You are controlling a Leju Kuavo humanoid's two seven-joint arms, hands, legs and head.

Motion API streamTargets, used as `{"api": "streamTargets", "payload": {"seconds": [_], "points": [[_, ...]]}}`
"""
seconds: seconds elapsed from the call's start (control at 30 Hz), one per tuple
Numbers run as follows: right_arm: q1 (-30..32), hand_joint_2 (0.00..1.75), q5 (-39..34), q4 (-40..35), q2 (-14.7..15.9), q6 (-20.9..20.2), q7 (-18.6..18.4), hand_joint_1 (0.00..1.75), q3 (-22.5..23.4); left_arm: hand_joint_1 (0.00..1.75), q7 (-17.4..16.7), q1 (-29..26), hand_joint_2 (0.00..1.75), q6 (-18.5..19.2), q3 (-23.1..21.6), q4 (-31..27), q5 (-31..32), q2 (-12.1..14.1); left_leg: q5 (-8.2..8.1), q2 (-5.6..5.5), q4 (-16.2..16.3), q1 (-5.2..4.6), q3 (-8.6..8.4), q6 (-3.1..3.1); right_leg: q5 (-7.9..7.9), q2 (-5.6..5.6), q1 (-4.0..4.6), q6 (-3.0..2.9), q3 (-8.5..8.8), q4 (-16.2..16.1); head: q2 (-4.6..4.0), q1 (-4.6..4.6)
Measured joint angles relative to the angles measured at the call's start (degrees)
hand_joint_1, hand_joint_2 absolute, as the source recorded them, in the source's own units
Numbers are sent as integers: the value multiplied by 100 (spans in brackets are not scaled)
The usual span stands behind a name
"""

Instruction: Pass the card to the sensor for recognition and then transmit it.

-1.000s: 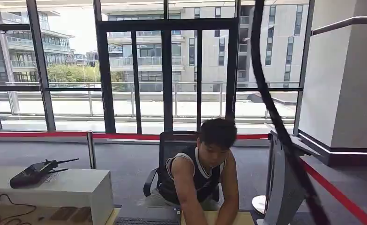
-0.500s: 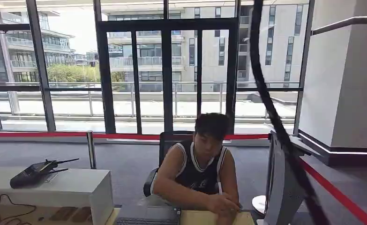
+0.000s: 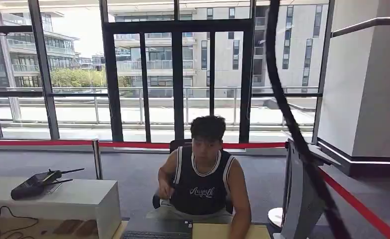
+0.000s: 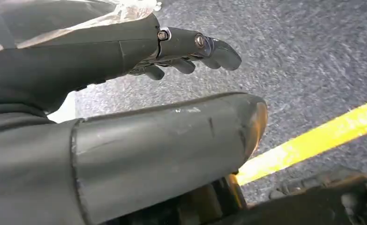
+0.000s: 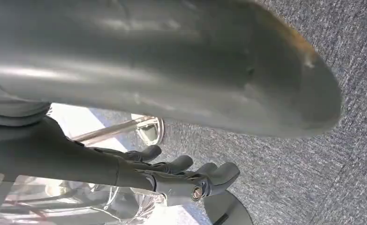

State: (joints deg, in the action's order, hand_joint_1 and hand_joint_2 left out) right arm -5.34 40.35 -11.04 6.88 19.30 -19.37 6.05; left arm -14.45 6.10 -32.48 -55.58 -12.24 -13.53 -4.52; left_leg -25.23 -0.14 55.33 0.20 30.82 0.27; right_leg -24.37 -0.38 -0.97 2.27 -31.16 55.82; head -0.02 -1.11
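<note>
Wrist views: left hand (image 4: 125, 89) and right hand (image 5: 139, 140) are seen empty, fingers (image 4: 209, 47) extended apart above grey carpet (image 4: 312, 56).

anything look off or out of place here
One thing: a thick black cable hangs right across the head view, cutting over the window and the grey stand. Both hands, left robot hand and right robot hand, hang empty over carpet; no card visible.
</note>
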Motion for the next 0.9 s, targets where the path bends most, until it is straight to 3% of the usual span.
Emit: {"api": "streamTargets", "payload": {"seconds": [0.4,0.6,0.9], "points": [[0,0,-42,0,6,18,37,0,15,0,-69,-2,0,-380,4,0,-354,50,0,0,0,0,0,0,0,0,0,0,0,0,0,-2],[-57,0,-22,0,9,13,-18,0,20,0,-234,109,0,-186,7,2,-288,118,1,0,0,0,0,0,0,0,1,0,2,0,0,0],[0,0,-378,0,26,83,-39,0,120,0,-70,55,0,79,7,9,-302,658,1,1,-1,5,-1,-2,-5,0,5,-6,1,1,0,0]]}}
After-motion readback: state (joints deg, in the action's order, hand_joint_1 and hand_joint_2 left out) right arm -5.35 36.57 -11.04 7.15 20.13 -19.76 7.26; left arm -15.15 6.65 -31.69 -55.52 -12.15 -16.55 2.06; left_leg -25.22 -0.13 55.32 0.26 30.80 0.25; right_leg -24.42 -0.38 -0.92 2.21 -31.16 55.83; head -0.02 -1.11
